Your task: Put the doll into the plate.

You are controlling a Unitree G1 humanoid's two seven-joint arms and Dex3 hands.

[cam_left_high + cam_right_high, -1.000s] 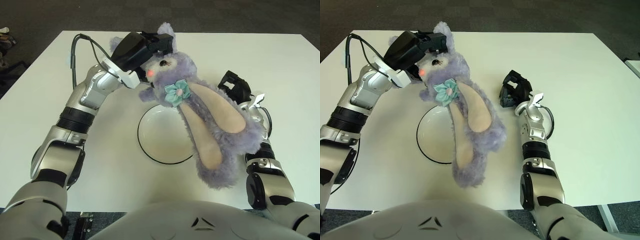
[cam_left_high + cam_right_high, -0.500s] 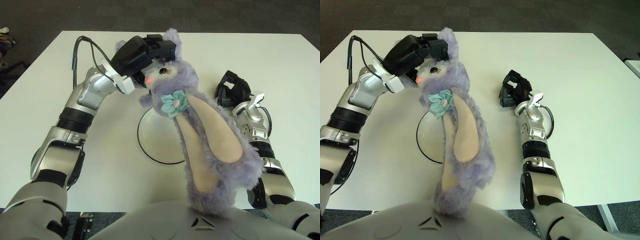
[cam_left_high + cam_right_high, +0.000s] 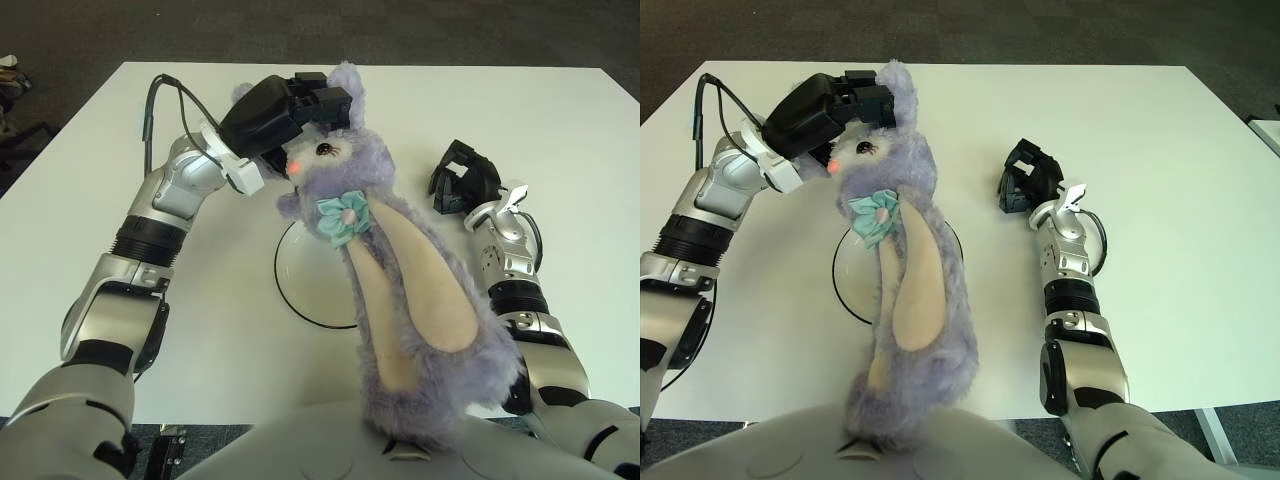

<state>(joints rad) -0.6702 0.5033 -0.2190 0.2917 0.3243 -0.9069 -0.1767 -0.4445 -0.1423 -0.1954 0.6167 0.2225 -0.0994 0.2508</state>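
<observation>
A purple plush rabbit doll (image 3: pixel 395 290) with long cream-lined ears and a teal bow hangs in the air, head up and ears trailing toward me. My left hand (image 3: pixel 290 105) is shut on the doll's head, above the far rim of the plate. The white plate (image 3: pixel 305 275) with a dark rim lies on the table below, partly hidden by the doll. My right hand (image 3: pixel 462 178) shows to the right of the doll, over the table, holding nothing.
The white table (image 3: pixel 90 200) spreads wide on all sides, with dark floor beyond its far edge. A black cable (image 3: pixel 150 95) loops from my left forearm.
My left hand kept holding the doll at about the same height; its hanging ears swung from the right side toward me, now covering more of the plate. The right hand barely moved.
</observation>
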